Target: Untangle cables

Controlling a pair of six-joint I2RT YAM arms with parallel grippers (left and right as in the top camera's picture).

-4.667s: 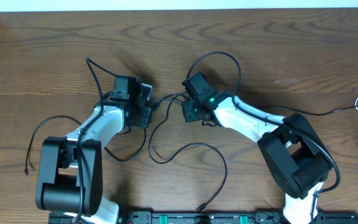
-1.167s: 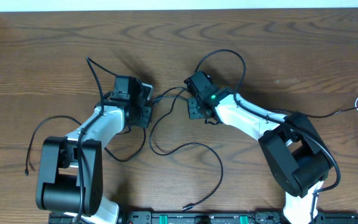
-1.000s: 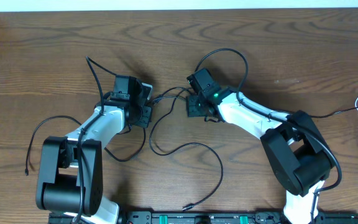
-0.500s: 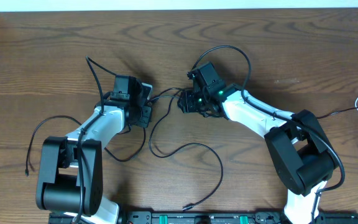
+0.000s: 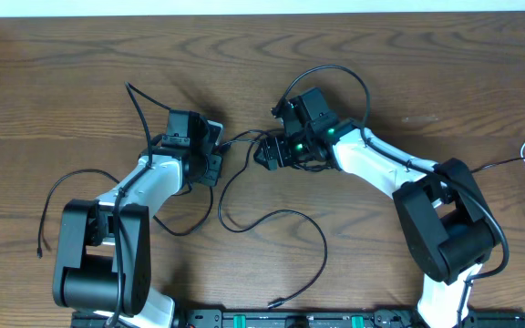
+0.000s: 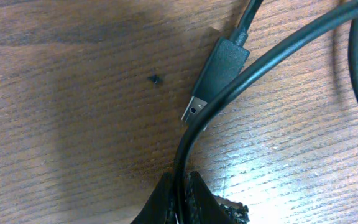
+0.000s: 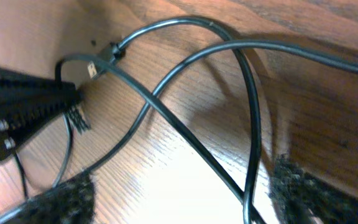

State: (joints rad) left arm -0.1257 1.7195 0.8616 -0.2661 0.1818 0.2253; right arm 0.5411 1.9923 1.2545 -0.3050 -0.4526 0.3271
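Robotics lab, wooden table (image 5: 71, 73), two arms (image 5: 149, 187) (image 5: 376, 166)

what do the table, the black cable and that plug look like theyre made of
table: wood or wood-look laminate; brown grain lines, slight sheen where the light glares.
black cable: rubbery or plastic jacket, smooth, semi-matte; soft highlight along it.
plug: matte black plastic body, silvery metal tip, by its look.
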